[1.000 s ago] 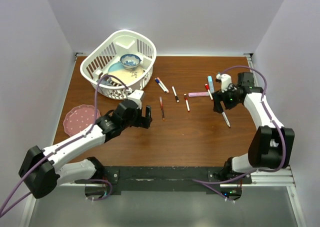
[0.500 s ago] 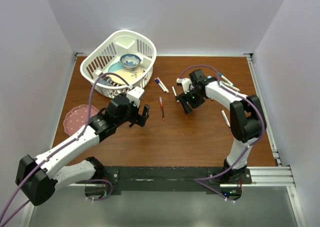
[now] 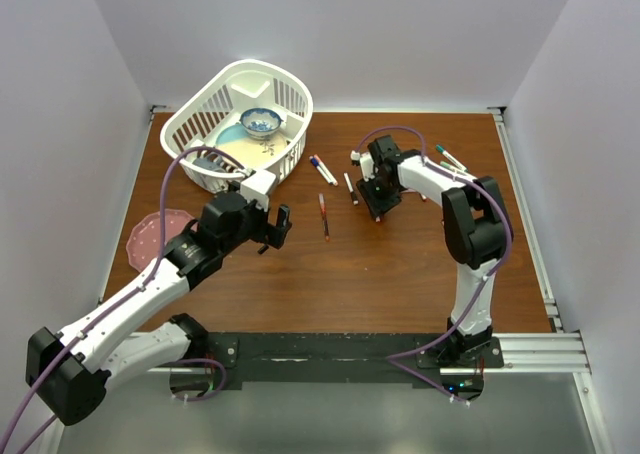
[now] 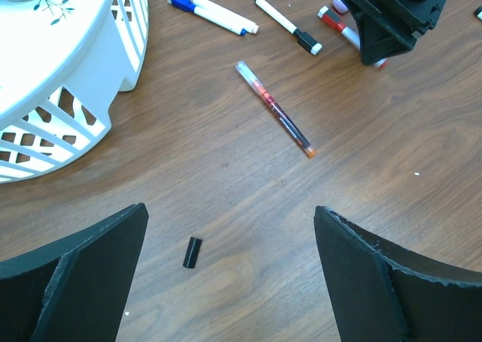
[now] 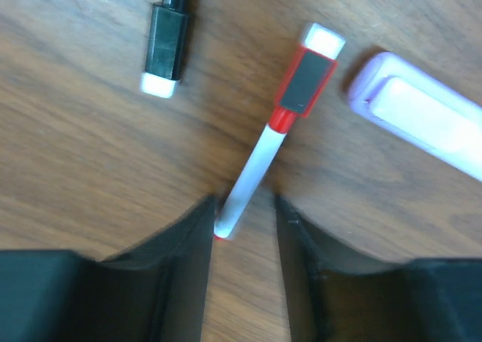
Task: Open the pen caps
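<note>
A white pen with a red cap lies on the brown table. My right gripper straddles its bare tail end: the tail rests against the left finger and a gap shows on the right, so the jaws are open. My left gripper hangs wide open and holds nothing. A loose black pen cap lies on the wood below it, nearer its left finger. In the top view the right gripper is at the table's middle and the left gripper is left of it.
A clear red pen lies between the two grippers. A blue-capped pen and a black-capped pen lie behind it. A purple object sits beside the red cap. A white basket stands at the back left, a pink plate at the left edge, and more pens at the back right.
My right arm swung from the table's right side to the red-capped pen, and its jaws narrowed around the tail. The left gripper drifted slightly left and back and opened a little wider.
</note>
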